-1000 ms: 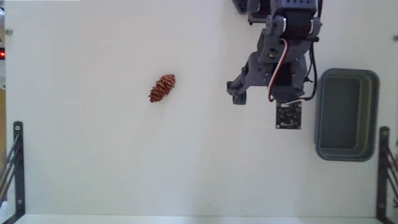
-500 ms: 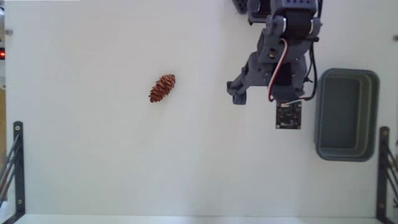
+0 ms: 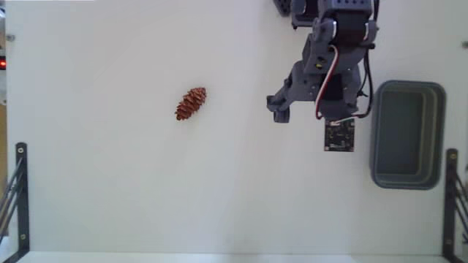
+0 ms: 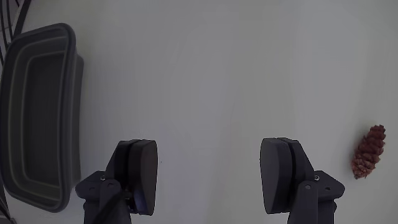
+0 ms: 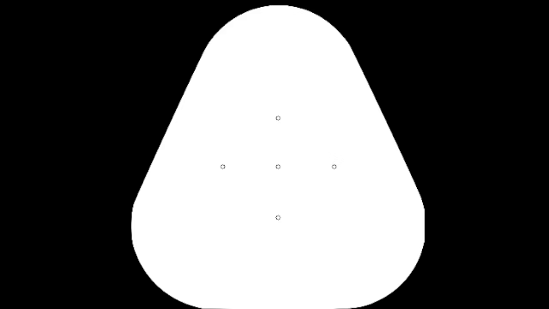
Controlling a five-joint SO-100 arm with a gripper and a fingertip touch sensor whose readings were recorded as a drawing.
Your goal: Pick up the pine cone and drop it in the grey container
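My gripper hangs above the white table with its two dark fingers spread wide apart, nothing but bare tabletop showing in the gap between them, as seen in the wrist view. In the fixed view the same gripper points down-left from my grey arm, which reaches in from the top edge; a red and white cable loops along the arm, and the small wrist camera board sits at its lower end (its dark square faces the table).

The pine cone, reddish-brown and rough-scaled, lies on its side on the open table, tilted with one end up-right in the fixed view, well apart from the gripper and to its left there. In the wrist view the pine cone shows near the right edge, beyond the right-hand finger and not touching it.

The grey container, a blue-grey rectangular tray with rounded corners and a thick rim, sits just right of the arm in the fixed view, near the table's right edge; its darker inside holds nothing I can see. In the wrist view the grey container fills the left side, beside the left-hand finger (apart from it).

Black metal brackets stand at the table's lower left and lower right corners in the fixed view.
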